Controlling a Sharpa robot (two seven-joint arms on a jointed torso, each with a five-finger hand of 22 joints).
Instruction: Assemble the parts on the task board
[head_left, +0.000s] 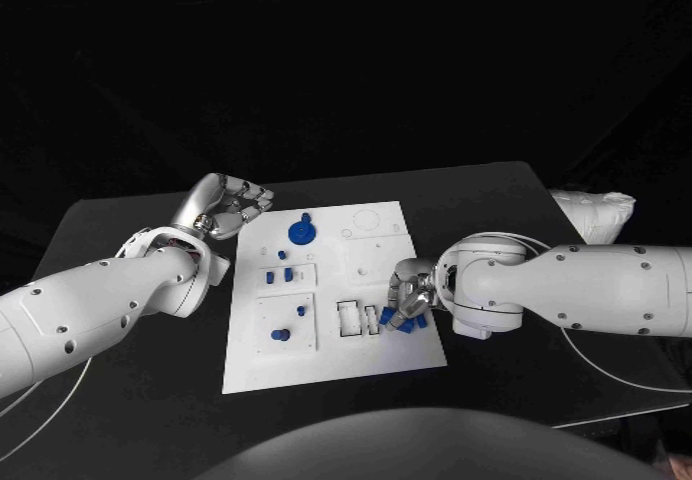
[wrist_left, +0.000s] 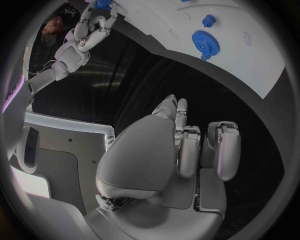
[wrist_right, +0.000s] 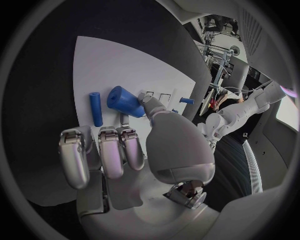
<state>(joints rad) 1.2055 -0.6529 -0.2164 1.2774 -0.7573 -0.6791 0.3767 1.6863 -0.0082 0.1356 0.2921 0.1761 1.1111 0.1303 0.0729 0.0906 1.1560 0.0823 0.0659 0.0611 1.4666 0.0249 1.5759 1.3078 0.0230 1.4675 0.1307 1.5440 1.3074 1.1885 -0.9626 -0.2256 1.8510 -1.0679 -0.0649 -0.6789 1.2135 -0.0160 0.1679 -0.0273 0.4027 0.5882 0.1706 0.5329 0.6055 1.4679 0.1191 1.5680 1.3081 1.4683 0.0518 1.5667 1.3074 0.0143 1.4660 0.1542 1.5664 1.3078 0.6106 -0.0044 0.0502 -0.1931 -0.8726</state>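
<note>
Parts (head_left: 405, 322) lie loose at the board's (head_left: 325, 365) right edge, right under the right hand (head_left: 414, 297), fingers curled, touching one; left hand (head_left: 231, 207) waits curled, empty, far corner.

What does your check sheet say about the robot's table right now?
Surface: black table, with the white task board lying in the middle.
Job's things: blue gear on the board's far part; small blue parts in its left recesses; blue cylinder lying near the board's right edge.
Clutter: crumpled white bag or cloth at the table's far right corner.
Hands: left hand off the board's far left corner, fingers curled, holding nothing; right hand at the board's right edge, touching a blue part, grip unclear.
Cables: thin white cables trailing under both arms.
Surroundings: dark backdrop.
</note>
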